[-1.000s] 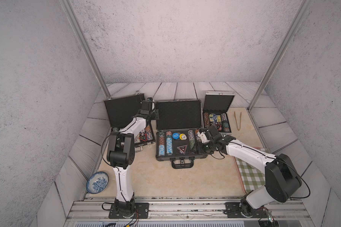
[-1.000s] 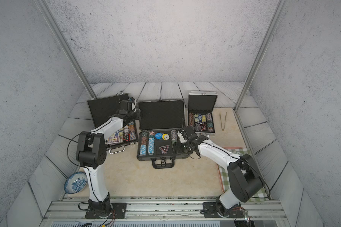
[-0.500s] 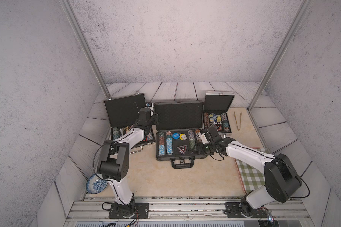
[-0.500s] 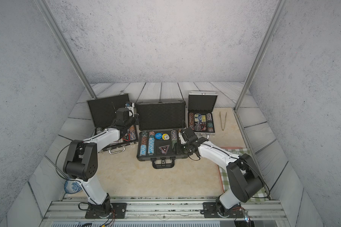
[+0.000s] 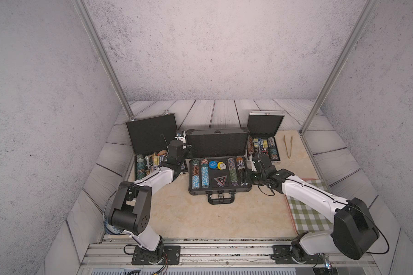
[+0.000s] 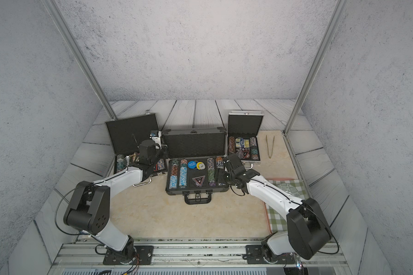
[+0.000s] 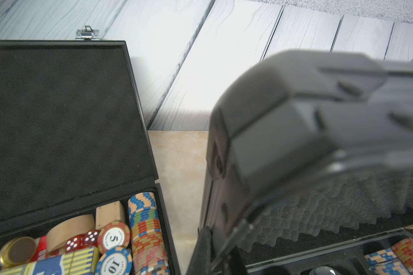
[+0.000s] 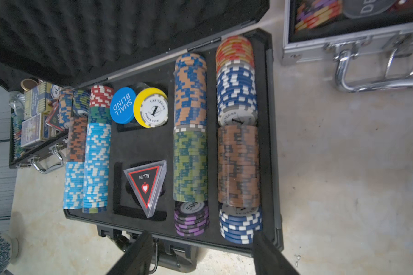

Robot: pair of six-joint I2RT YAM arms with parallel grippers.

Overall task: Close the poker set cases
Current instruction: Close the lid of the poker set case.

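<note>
Three poker set cases stand open in a row. The flat black case (image 5: pixel 150 135) is at the left, the large dark-grey case (image 5: pixel 216 142) in the middle, and the small silver case (image 5: pixel 264 123) at the right. All three lids are upright. My left gripper (image 5: pixel 187 147) is shut at the left edge of the grey case's lid (image 7: pixel 296 119); its dark fingers (image 7: pixel 202 252) lie close against that edge. My right gripper (image 8: pixel 203 257) is open over the front right corner of the grey case's tray (image 8: pixel 141 142), holding nothing.
Wooden tongs (image 5: pixel 288 146) lie right of the silver case. A green checked cloth (image 5: pixel 305 209) sits under the right arm. A blue-and-white bowl (image 5: pixel 110 228) is partly hidden under the left arm's elbow. Chip stacks fill all three trays.
My left arm drew back with its gripper at the left edge of the grey case's lid, its elbow dropping. My right gripper opened slightly wider.
</note>
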